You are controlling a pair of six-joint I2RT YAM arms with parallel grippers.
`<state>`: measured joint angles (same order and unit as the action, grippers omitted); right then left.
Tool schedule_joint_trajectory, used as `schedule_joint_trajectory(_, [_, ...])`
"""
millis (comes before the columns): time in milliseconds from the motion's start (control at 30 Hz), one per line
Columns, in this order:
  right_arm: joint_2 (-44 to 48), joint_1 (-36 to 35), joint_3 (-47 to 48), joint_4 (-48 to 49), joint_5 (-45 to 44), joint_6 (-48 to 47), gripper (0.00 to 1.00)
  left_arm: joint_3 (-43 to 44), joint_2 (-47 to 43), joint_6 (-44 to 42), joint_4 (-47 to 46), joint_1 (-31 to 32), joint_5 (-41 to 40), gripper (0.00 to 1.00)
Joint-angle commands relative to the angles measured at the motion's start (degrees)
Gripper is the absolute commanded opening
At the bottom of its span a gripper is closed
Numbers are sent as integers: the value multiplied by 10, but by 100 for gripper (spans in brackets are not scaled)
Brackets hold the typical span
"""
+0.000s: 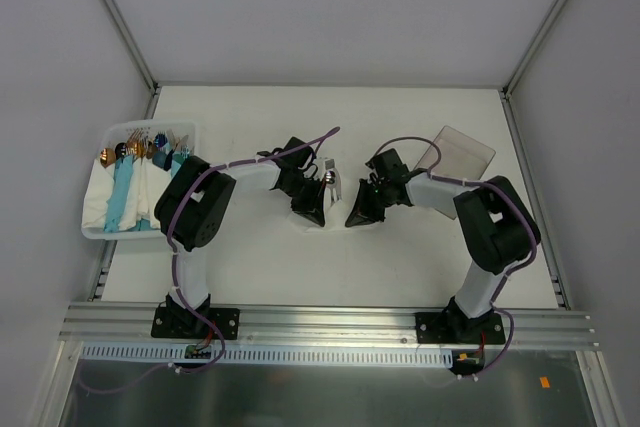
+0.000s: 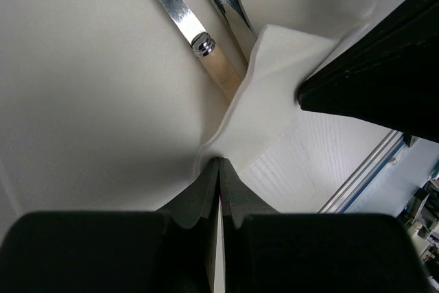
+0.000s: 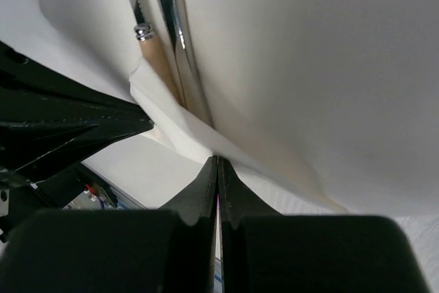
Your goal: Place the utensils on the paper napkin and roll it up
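Observation:
The white paper napkin (image 1: pixel 331 193) stands folded up between my two grippers at mid-table. It fills the left wrist view (image 2: pixel 103 101) and the right wrist view (image 3: pixel 309 66). The utensils (image 2: pixel 171 5) lie inside the fold: shiny silver strips and a tan handle with a silver cap; they also show in the right wrist view (image 3: pixel 159 60). A rounded silvery end (image 1: pixel 328 177) pokes out on top. My left gripper (image 2: pixel 219 161) is shut on one napkin edge. My right gripper (image 3: pixel 217 158) is shut on the same edge.
A white bin (image 1: pixel 100 227) at far left holds light-blue and white rolled bundles with utensil ends. A clear plastic tray (image 1: pixel 462 152) lies behind the right arm. Metal rails run along the table's sides and front.

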<state>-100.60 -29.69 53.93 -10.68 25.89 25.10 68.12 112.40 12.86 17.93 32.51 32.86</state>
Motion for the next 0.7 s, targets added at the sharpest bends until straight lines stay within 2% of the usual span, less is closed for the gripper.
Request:
schedule_joint_trajectory(0, [-21, -5, 3, 12, -10, 2, 0, -8, 32, -22, 34, -10, -58, 0])
schedule_joint_trajectory(400, [-33, -5, -8, 0, -25, -10, 0, -11, 26, -24, 35, -10, -56, 0])
schedule_joint_trajectory(667, [-36, -5, -8, -5, -25, -14, 0, -6, -62, -34, 25, -8, 26, 0])
